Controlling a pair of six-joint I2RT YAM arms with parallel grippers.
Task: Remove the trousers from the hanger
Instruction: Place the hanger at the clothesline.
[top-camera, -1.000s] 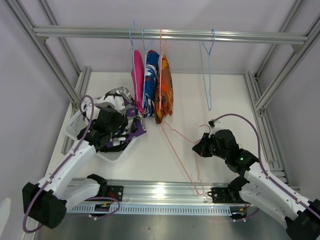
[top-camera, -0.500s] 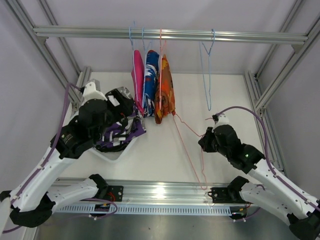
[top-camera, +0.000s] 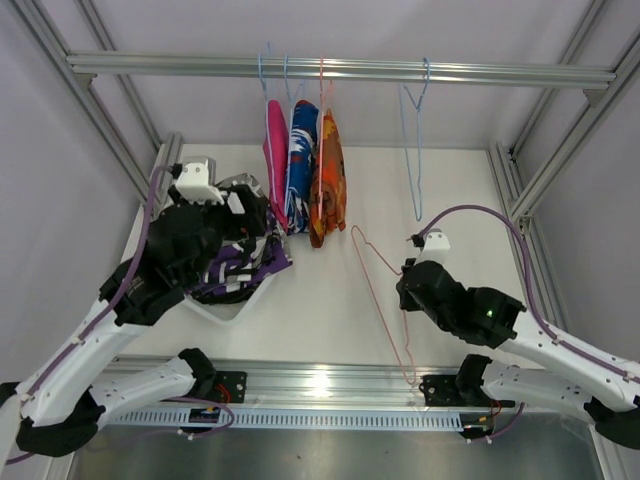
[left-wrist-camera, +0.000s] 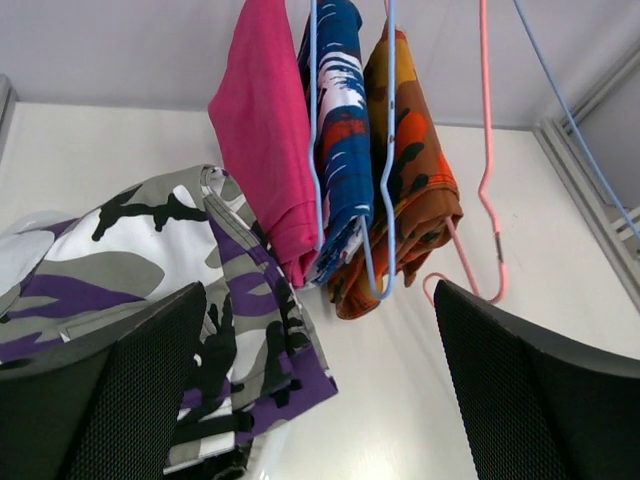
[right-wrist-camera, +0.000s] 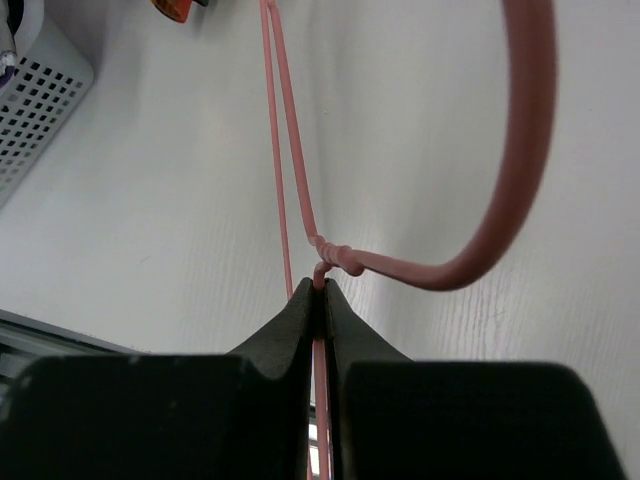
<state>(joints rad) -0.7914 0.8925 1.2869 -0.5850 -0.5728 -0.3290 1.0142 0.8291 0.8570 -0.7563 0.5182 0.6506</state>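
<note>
Left gripper (left-wrist-camera: 315, 300) lifted — trousers (left-wrist-camera: 345, 150) beyond its jaws.

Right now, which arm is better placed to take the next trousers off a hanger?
Left: the left gripper is open, facing the hanging pink trousers; the right gripper is shut on an empty pink hanger.

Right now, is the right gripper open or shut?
Shut: the right gripper's fingers pinch the pink hanger wire.
</note>
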